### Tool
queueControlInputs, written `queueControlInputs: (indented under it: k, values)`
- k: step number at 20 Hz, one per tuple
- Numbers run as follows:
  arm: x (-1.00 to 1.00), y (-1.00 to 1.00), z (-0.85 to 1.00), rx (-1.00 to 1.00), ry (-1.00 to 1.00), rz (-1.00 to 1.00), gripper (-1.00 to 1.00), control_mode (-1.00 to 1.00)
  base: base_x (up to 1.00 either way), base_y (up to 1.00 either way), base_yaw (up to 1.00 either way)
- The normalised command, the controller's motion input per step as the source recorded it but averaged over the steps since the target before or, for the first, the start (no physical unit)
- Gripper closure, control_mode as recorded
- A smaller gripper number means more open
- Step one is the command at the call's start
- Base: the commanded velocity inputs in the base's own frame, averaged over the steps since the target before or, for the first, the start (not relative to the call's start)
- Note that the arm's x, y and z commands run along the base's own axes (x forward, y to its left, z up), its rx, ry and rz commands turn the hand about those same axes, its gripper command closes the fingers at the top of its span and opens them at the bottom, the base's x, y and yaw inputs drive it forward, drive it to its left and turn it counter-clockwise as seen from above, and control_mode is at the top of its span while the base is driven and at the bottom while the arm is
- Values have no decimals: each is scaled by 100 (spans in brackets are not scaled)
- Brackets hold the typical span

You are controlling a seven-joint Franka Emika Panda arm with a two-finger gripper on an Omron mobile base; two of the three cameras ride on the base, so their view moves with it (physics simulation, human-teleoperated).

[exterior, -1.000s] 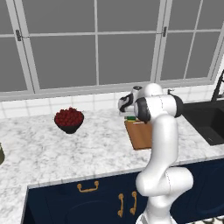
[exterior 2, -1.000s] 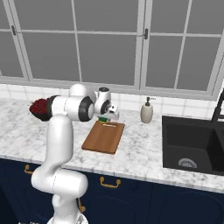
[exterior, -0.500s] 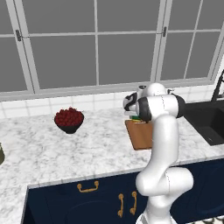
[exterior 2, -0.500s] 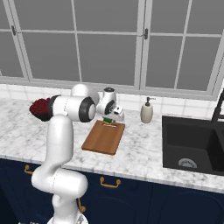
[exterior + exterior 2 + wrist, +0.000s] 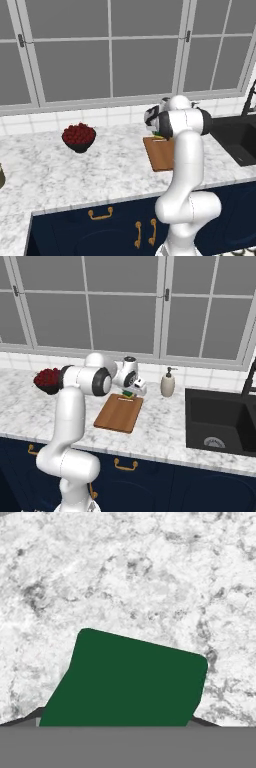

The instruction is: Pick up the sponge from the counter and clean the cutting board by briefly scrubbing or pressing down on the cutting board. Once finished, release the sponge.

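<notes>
Along the near edge, dark navy cabinet fronts (image 5: 165,483) with curved gold handles (image 5: 125,464) are seen beneath the white-grey marbled stone bench (image 5: 165,428), whose surface looks hard, polished and probably slick. On it lies the flat rectangular brown wooden cutting board (image 5: 117,413), matt and stiff, with its slot handle at the far short end.

At that far end the small rectangular sponge with a yellow body and dark green scouring top (image 5: 128,394) is found, directly under the jaws. Whether it rests on the board's edge or on the stone just past it cannot be told. From the hand view the green top (image 5: 130,682) is seen as a rounded-cornered pad against marble, between the two dark tips. Whether the jaws are closed on it or standing clear of its sides cannot be told.

The sponge is judged light, soft and compressible, with a rough top that should resist slipping. It is best taken across its two long yellow sides, with modest squeeze.

Farther back, a beige soap dispenser (image 5: 167,384), a dark bowl of red fruit (image 5: 78,137) and a black sink (image 5: 220,421) are seen.
</notes>
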Motion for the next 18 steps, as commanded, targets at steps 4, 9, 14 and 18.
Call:
queueControlInputs:
  k: [4, 9, 14, 18]
  values:
    - [0, -56, -49, 0, -2, -4, 100, -100, 0, 0, 0]
    - [-2, -57, -27, 0, -1, -2, 100, -100, 0, 0, 0]
    - [-33, -43, -33, -1, -6, 0, 100, -100, 0, 0, 0]
    - [-59, -40, -45, -1, -10, 0, 100, -100, 0, 0, 0]
